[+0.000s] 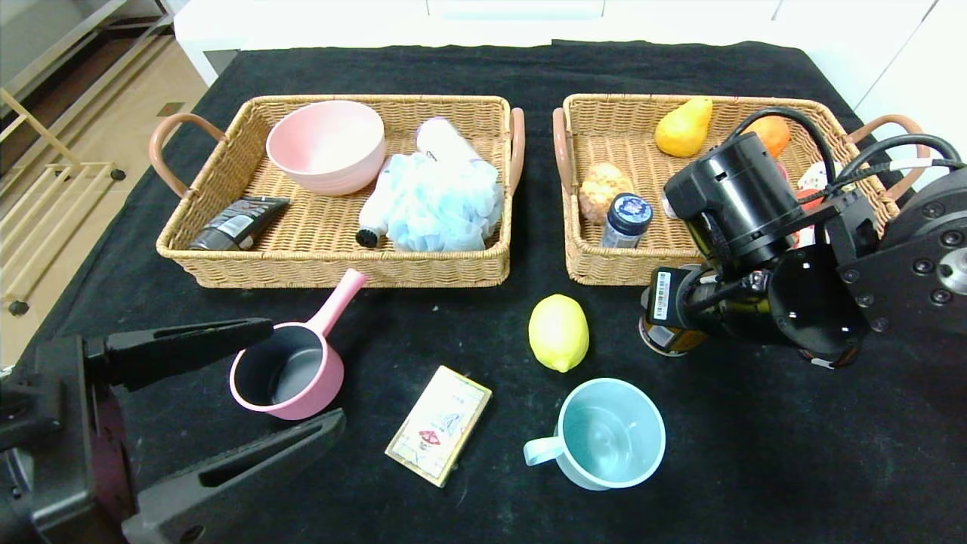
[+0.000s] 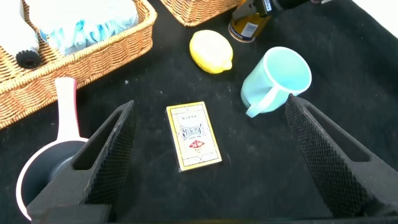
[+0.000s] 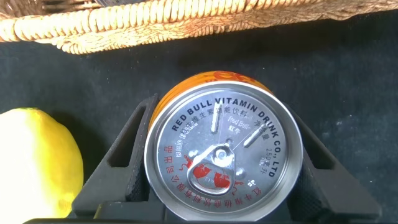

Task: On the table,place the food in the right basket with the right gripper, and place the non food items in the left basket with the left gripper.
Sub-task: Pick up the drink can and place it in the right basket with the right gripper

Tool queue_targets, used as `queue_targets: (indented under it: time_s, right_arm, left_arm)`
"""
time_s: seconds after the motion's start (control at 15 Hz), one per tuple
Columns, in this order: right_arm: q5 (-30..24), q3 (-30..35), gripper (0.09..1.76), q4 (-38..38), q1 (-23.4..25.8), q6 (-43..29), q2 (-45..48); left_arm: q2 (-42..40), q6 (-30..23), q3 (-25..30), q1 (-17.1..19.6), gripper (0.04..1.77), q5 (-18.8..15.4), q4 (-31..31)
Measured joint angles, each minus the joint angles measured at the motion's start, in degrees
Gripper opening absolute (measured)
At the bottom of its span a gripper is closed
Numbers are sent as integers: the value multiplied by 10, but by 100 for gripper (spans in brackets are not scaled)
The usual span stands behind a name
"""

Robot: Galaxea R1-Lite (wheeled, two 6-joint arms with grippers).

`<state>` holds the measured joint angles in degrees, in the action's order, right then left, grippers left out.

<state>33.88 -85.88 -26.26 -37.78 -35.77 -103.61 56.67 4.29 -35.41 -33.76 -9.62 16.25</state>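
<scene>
My right gripper [image 1: 668, 325] is shut on the gold can [image 1: 668, 340], which stands on the black table [image 1: 755, 453] just in front of the right basket [image 1: 604, 268]. In the right wrist view the jaws press both sides of the can [image 3: 224, 155], with the lemon [image 3: 37, 162] beside it. The lemon [image 1: 558, 332] lies left of the can. My left gripper [image 1: 302, 374] is open at the front left. The beige box [image 1: 439, 424] and blue mug [image 1: 608, 432] lie at the front. The sausage is not visible.
The left basket [image 1: 332, 264] holds a pink bowl [image 1: 326, 143], a blue bath puff [image 1: 442, 200], a white bottle and a dark tube. The right basket holds a pear [image 1: 684, 128], an orange fruit, a blue-lidded jar [image 1: 627, 219] and other items partly behind my right arm.
</scene>
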Motion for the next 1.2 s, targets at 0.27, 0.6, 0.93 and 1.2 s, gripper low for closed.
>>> queue_targets:
  time_s: [0.27,0.6,0.93,1.2]
  right_arm:
    - [0,-2,118,-5,-7,11,27]
    - [1,-19,118,-36,-6,29,65]
    - [2,-69,118,-54,29,62,84]
    - [1,-116,118,-48,73,86,80]
  left_arm:
    - [0,0,0,0,172,0,0]
    - [0,1,1,0,172,0,0]
    - [0,1,2,0,172,0,-1]
    - [1,2,3,0,172,0,-1]
